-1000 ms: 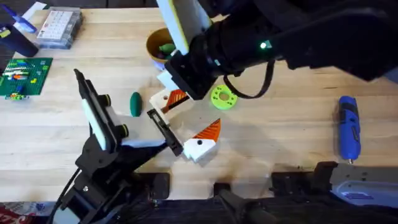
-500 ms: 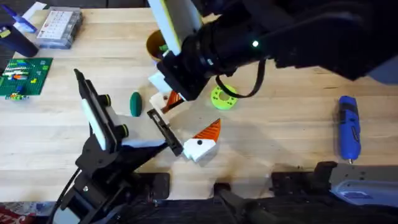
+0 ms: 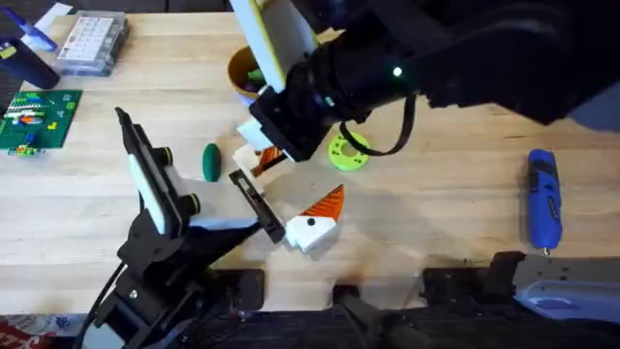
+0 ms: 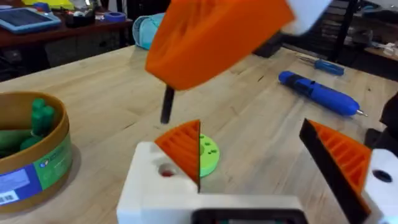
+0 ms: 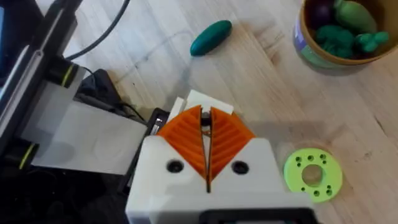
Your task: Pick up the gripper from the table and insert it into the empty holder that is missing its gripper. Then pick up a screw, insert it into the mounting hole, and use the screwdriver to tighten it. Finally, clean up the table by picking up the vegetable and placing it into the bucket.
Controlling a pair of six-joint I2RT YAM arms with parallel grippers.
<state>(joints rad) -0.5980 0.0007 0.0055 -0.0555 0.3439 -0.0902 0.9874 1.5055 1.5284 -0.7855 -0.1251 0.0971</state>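
Your pale wooden bench [image 3: 455,194] carries a clear parts box [image 3: 92,44] and a green board [image 3: 39,118] at its far left corner. From overhead, the right arm hides much of the bucket [image 3: 239,73], but you can see the vegetable [image 3: 210,161] lying loose on the wood near it. The screwdriver [image 3: 542,199] lies well apart at the right edge. The right wrist camera catches part of the bucket in a corner of its view and gives you what the overhead cannot: green pieces and a purple one inside. It also shows the right hand [image 5: 207,134] narrow, its orange pads [image 5: 231,138] pressed together. There is a small dark thing at the seam, and you cannot tell what it is. That hand hovers directly over a white piece [image 5: 208,101] of the left hand [image 4: 255,149]. The left wrist view shows the left hand spread wide and holding nothing, with the lime green disc [image 4: 208,155] on the bench between its orange pads [image 4: 339,158]. Since half a second ago the right hand has eased slightly toward the disc, while the left arm, vegetable and screwdriver have not moved.
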